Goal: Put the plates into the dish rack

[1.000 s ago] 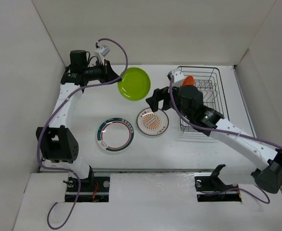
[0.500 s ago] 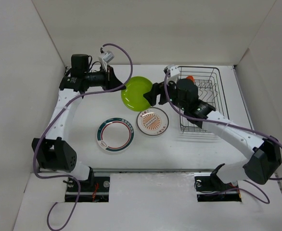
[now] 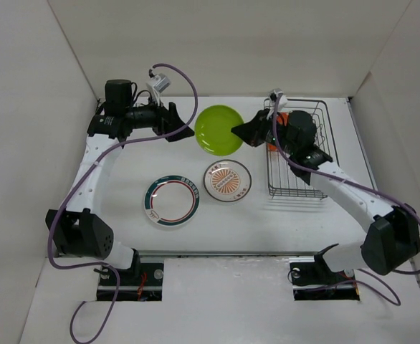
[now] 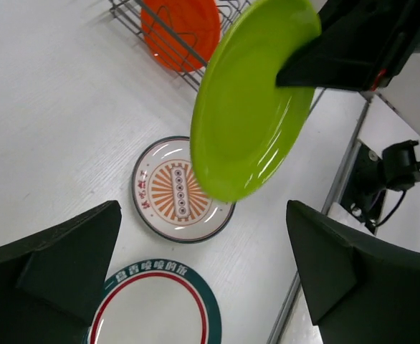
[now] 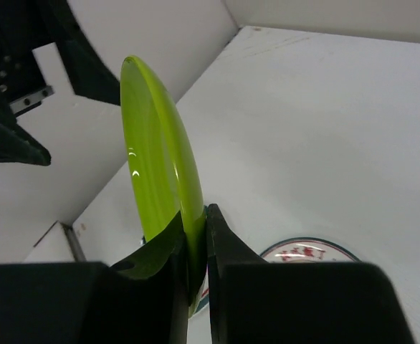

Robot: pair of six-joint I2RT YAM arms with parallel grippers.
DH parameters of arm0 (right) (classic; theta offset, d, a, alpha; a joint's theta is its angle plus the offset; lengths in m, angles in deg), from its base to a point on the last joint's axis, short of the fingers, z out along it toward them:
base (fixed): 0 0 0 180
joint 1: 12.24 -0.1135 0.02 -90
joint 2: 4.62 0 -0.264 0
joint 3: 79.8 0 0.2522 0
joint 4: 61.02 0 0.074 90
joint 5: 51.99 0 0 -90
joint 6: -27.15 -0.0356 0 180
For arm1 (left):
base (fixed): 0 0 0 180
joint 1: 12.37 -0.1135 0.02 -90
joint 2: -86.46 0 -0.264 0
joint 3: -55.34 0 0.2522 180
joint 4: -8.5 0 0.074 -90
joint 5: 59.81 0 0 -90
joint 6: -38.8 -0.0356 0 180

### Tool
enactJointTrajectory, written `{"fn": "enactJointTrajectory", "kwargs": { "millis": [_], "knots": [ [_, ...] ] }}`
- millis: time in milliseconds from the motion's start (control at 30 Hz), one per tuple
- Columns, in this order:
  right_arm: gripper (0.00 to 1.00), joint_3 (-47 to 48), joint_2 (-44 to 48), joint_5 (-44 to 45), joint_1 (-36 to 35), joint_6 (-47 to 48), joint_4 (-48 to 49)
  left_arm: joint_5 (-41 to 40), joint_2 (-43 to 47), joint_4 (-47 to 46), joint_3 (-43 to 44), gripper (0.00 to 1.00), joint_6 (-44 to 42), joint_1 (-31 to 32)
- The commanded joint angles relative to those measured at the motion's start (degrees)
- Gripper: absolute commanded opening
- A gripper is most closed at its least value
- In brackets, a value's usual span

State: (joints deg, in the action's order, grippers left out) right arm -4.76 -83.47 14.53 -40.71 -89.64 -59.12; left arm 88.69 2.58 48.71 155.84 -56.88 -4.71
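Plates, four by my count: the lime green plate clamped on edge in my right gripper, aloft by the far edge; the orange plate in the single dish rack at the far right corner; the green-rimmed plate and orange-patterned plate flat mid-table, well off every edge. My left gripper hangs spread and empty, apart from the lime green plate.

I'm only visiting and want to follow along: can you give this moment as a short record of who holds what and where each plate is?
Right pincer: shut on the edge of the lime green plate, held tilted in the air
Left pincer: open, holding nothing
Orange plate: in the dish rack
Green-rimmed plate: flat on the table
Patterned plate: flat on the table
Plates not yet racked: three
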Motion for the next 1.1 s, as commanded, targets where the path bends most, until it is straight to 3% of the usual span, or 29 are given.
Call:
{"fn": "enactJointTrajectory", "kwargs": {
  "millis": [0, 100, 133, 167, 233, 433, 667, 1067],
  "knots": [
    [0.0, 1.82, 5.8, 5.58, 3.67, 0.14, 1.24, -4.17, 1.17, -1.32, 0.98, 1.0, 1.01, -0.37],
    [0.0, 6.47, 9.23, 20.09, 5.7, 6.38, -14.13, -11.7, 1.69, -2.98, 0.28, 1.0, 1.63, -0.37],
    [0.0, 7.71, 9.24, 31.02, 6.92, 7.61, -17.47, -14.27, 1.7, -3.69, 0.27, 1.0, 2.32, -0.37],
    [0.0, 10.15, 9.85, 35.83, 7.63, 8.58, -23.34, -16.64, 2.31, -4.22, -0.51, 1.0, 2.33, -0.37],
    [0.0, 12.45, 8.98, 45.75, 10.35, 11.48, -27.86, -22.01, 2.31, -4.22, -0.52, 1.0, 2.33, -0.37],
    [0.0, 16.68, 5.29, 59.42, 13.7, 16.23, -35.52, -26.5, 0.74, -2.29, 0.1, 1.0, 1.1, -0.37],
    [0.0, 15.36, 1.96, 54.42, 18.71, 18.51, -31.49, -26.51, -0.32, -1.15, 0.1, 1.0, -0.04, -0.37],
    [0.0, 19.41, -8.68, 52.49, 18.71, 18.52, -30.95, -25.98, -0.32, -1.15, -0.95, 1.0, -1.18, -0.37]
  ]
}}
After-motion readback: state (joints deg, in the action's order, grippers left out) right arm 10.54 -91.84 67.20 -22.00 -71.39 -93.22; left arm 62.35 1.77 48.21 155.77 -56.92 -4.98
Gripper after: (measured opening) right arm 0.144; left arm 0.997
